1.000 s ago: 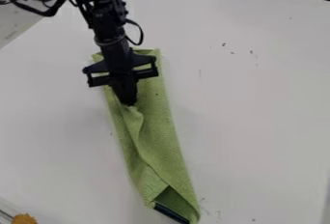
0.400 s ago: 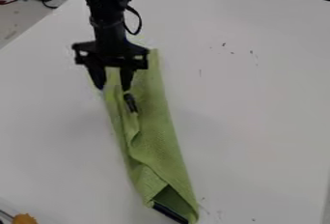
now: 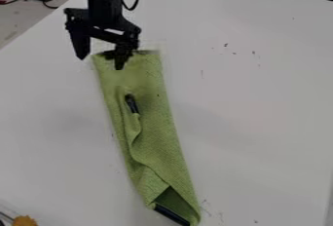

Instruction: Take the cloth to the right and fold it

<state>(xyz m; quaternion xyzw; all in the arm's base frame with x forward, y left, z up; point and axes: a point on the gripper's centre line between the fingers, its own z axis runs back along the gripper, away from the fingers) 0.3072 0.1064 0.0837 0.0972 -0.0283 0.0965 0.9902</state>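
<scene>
Evidently open, the end effector [image 3: 100, 57] hangs over the far end of the green cloth [image 3: 156, 132], a long strip on the desk [image 3: 260, 103]. A low fingertip could snag and skew that end; a shallow pinch might catch one layer, spoiling the fold.

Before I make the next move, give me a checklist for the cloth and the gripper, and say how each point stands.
1. Gripper open: ok, its fingers stand apart.
2. Gripper off the cloth: cannot tell; one finger overlaps its far end in view, but contact is unclear.
3. Cloth smooth: not ok, a raised crease runs along it and material is turned over near the lower end.
4. Dark strip in mid-cloth identified: cannot tell whether it is edging or separate.
5. Cloth's lower end wholly visible: cannot tell, it meets the picture's bottom edge.
</scene>
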